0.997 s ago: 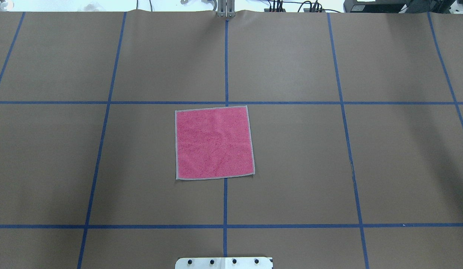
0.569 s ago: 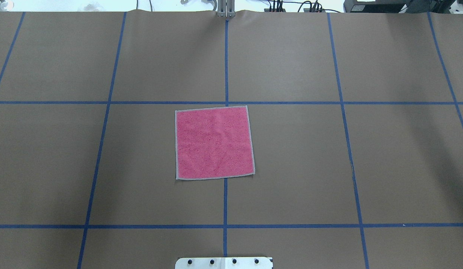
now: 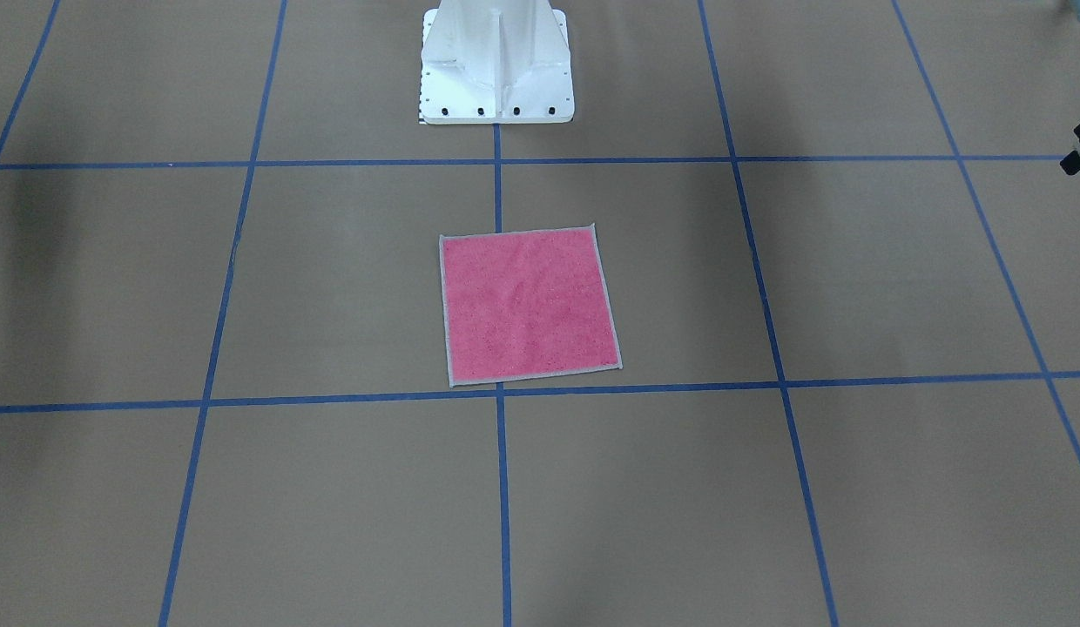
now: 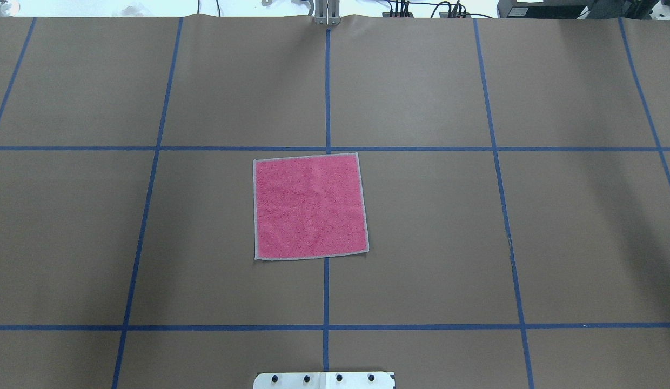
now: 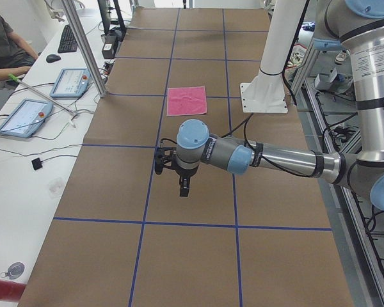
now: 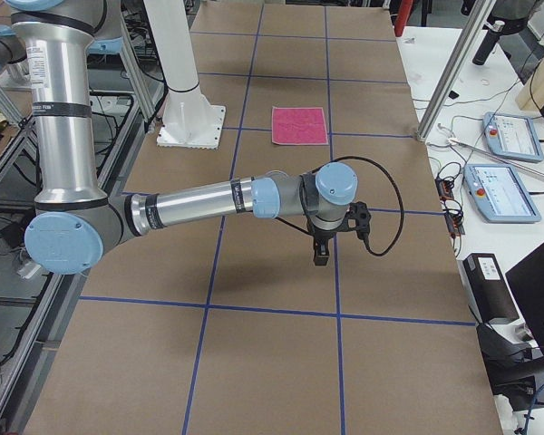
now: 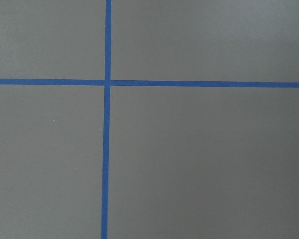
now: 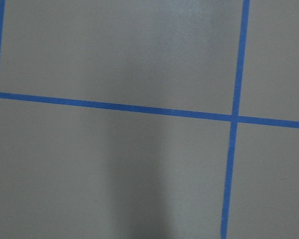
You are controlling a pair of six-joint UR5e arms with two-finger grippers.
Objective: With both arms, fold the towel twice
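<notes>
The towel (image 4: 310, 206) lies flat and unfolded, pink face up with a light grey border, in the middle of the brown table; it also shows in the front-facing view (image 3: 529, 306). Neither arm reaches the overhead view. In the exterior left view my left gripper (image 5: 184, 185) hangs over the table well short of the towel (image 5: 186, 101), pointing down. My right gripper (image 6: 320, 254) hangs likewise in the exterior right view, far from the towel (image 6: 300, 125). I cannot tell whether either is open or shut. Both wrist views show only table and tape.
Blue tape lines (image 4: 327, 92) divide the brown table cover into squares. The white base pedestal (image 3: 496, 65) stands at the robot's side. Tablets (image 5: 22, 117), a keyboard and cables lie on a side desk, where a seated person (image 5: 3, 41) shows.
</notes>
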